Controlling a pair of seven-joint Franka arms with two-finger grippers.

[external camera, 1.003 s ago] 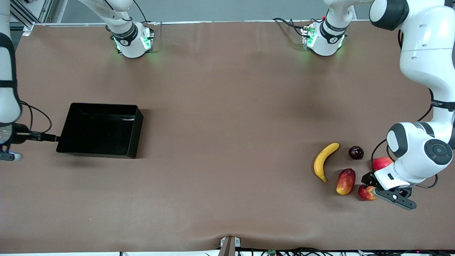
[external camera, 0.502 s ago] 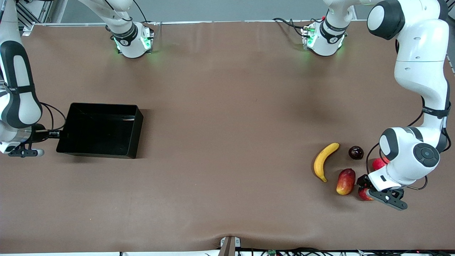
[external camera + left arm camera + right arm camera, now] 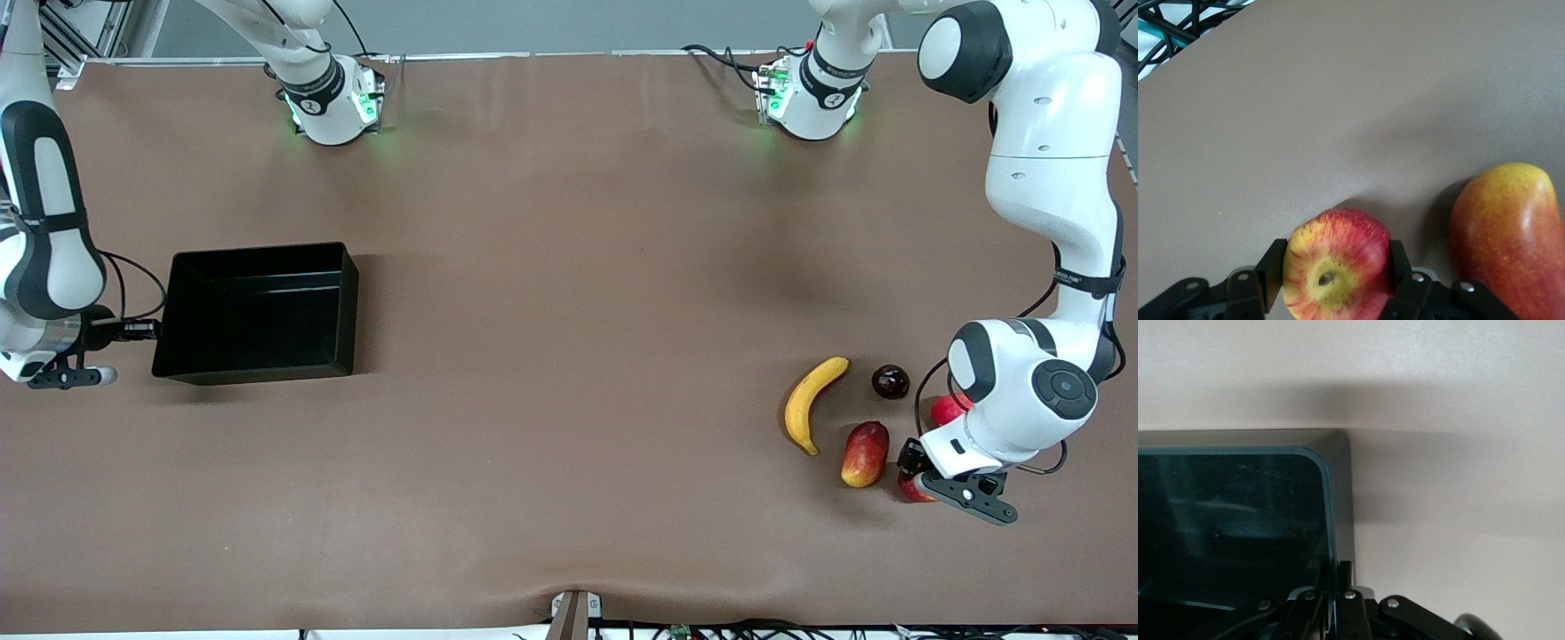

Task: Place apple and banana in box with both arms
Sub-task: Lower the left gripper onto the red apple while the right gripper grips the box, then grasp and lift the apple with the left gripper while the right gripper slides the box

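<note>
Black box point(image 3: 258, 313) sits at the right arm's end of your tabletop point(image 3: 569, 267); your right gripper point(image 3: 1337, 587) is clamped on its wall. At the left arm's end, your left gripper point(image 3: 1331, 275) has both fingers against the red, yellow-streaked apple point(image 3: 1336, 272), beside a mango point(image 3: 865, 454). Nearby, the yellow banana point(image 3: 810, 402) lies farther from the front camera than the mango, near a dark fruit point(image 3: 890, 381).

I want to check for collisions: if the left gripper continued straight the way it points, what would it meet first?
The left gripper already has its fingers around the small streaked red apple, so probably the brown table under it; the red-yellow mango lies beside that line.
</note>
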